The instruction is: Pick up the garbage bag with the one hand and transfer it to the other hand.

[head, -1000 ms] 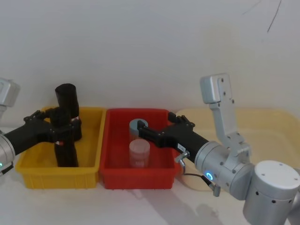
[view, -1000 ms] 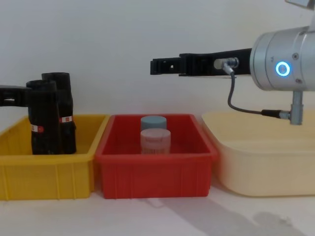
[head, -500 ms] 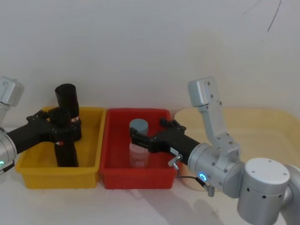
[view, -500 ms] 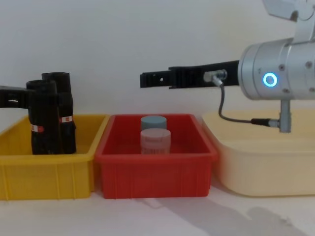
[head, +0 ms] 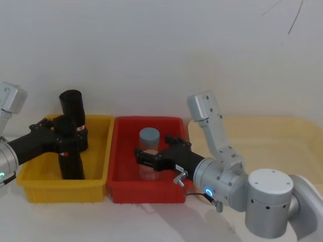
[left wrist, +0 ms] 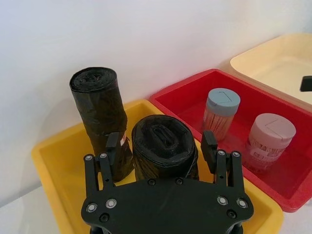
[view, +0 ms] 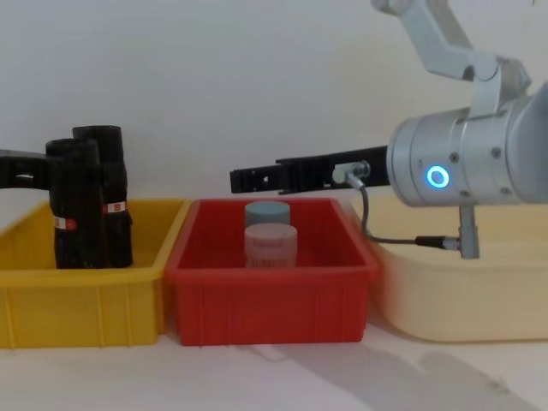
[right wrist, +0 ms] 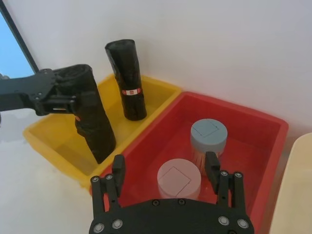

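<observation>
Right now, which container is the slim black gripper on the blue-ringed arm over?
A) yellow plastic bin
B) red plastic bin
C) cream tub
B: the right gripper hangs above the red plastic bin, over its two capped jars.

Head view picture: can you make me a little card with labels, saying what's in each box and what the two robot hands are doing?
yellow bin: two black rolls standing, the garbage bag nearer the robot, a second roll behind it
red bin: a grey-lidded jar and a pink-lidded jar
cream tub: on the robot's right of the red bin
left gripper: open, straddling the garbage bag's top
right gripper: open, holding nothing, in the air above the red bin
handover: not yet done
</observation>
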{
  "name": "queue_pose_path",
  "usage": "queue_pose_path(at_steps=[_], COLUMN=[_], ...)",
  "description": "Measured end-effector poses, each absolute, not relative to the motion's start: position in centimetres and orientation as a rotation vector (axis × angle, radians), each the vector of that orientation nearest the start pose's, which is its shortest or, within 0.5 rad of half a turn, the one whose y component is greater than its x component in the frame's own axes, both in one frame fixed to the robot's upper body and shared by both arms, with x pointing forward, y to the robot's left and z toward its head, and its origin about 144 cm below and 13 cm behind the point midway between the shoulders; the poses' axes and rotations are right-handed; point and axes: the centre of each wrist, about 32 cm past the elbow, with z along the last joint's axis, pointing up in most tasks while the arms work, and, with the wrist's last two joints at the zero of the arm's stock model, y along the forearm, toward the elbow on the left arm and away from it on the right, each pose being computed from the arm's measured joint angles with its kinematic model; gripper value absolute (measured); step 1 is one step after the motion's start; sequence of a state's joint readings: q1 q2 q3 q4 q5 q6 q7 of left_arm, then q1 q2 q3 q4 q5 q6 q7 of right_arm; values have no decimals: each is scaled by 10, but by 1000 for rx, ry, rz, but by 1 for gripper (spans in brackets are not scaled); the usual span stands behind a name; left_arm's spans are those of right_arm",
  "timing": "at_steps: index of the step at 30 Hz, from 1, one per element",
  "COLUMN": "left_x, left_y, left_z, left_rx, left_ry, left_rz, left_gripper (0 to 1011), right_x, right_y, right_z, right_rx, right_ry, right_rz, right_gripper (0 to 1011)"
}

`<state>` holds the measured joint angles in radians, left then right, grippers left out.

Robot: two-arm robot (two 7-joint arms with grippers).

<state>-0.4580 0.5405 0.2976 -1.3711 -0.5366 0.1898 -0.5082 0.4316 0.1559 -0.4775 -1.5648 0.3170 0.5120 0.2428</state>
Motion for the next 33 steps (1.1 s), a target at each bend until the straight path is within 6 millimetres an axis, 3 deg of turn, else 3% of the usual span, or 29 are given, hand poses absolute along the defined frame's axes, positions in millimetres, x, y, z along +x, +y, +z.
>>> queue_pose_path(at_steps=[33], left_x=[566], left_y=[333], left_z=[1253], left_rx=[103], left_ry=[6], left_rz=[925], left_gripper=[1002], right_x=[559], right_y=[-127], right_z=[1237], right_rx=[-256], right_ry=[146], right_rz=[-853], right_gripper=[999])
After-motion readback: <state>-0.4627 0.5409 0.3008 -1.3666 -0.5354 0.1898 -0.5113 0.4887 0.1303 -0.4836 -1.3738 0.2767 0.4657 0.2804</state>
